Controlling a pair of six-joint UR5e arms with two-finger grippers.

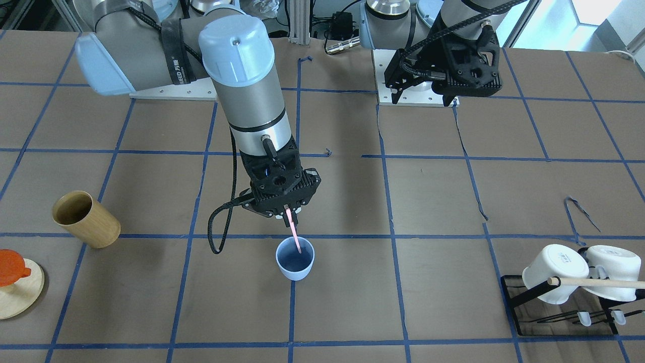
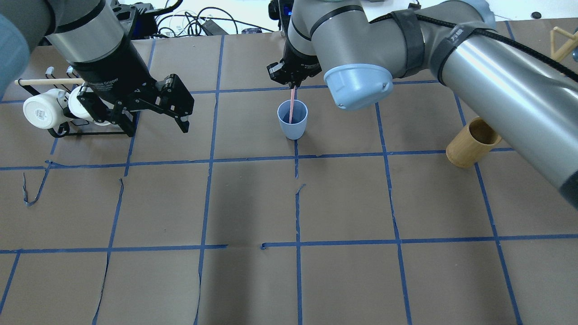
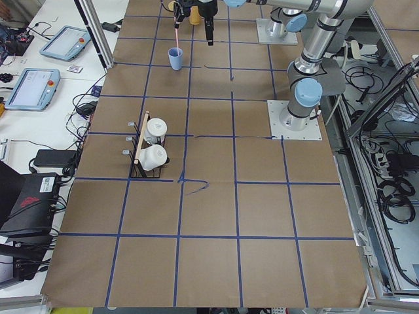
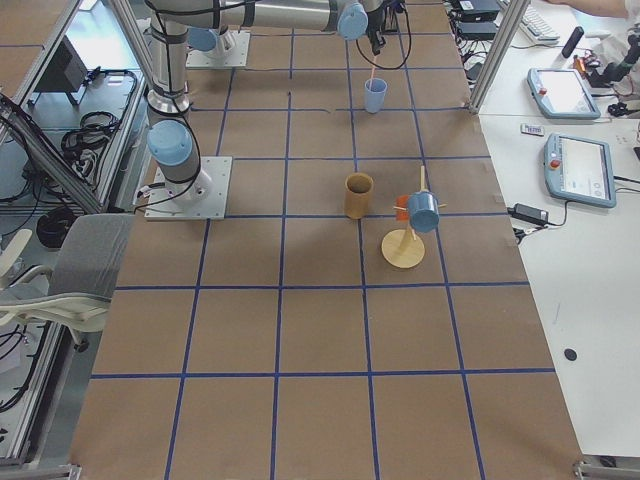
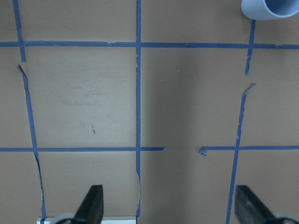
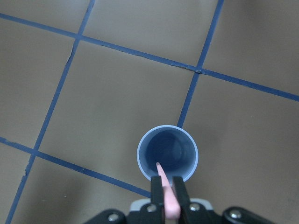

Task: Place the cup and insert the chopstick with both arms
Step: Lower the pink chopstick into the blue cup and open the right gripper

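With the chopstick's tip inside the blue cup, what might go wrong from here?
Nothing steadies the blue cup: the left gripper is open and far off, so a sideways push from the pink chopstick might tip it.
Once the right gripper lets go, the chopstick may lean on the rim and topple the cup.

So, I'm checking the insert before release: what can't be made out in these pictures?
- Tip of the chopstick: right wrist view, lost in the dark inside the cup; whether it touches bottom, cannot tell.
- Its lower end: overhead view, hidden by the cup wall.
- The orange piece: front view, cut off by the left edge.
- The right gripper: overhead view, small, dark, its grip unclear.
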